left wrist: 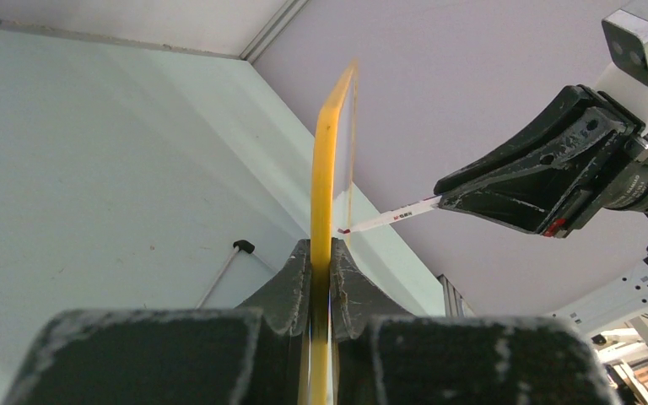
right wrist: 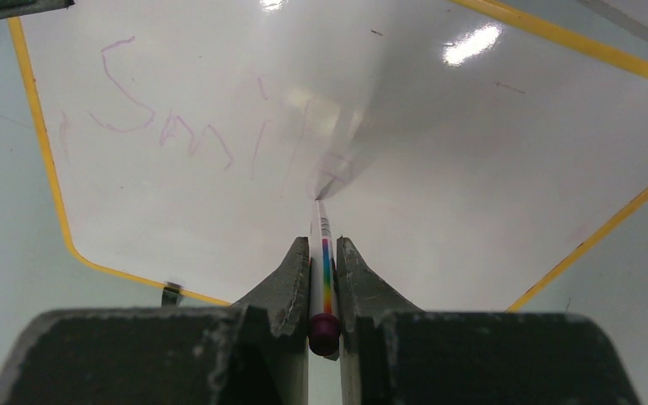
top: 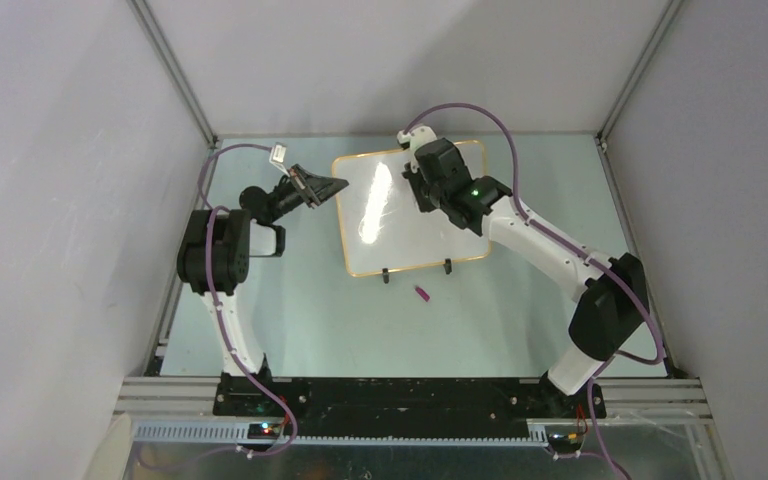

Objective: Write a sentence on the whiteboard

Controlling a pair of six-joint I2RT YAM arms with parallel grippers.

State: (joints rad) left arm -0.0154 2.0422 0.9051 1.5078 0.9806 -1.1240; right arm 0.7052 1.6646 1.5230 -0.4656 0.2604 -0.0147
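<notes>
quick count, nothing fancy: 1 whiteboard [top: 400, 225], 2 black clip feet [top: 386, 276] on it, 1 marker [right wrist: 324, 245], 1 small purple piece [top: 423, 293], 1 table [top: 340, 320]. 2 arms: left arm [top: 222, 250], right arm [top: 550, 245]. 2 grippers: left gripper [left wrist: 321, 253], right gripper [right wrist: 324, 246]. 2 purple cables [top: 225, 330], one per arm.

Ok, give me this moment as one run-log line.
left tool: shut on whiteboard edge | right tool: shut on marker | tip: on board | writing: faint strokes

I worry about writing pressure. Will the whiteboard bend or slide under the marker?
Probably stiff: the whiteboard shows no sag though the left gripper jaws clamp only one edge. Its glossy face may let the marker skid. The small feet could slide.
</notes>
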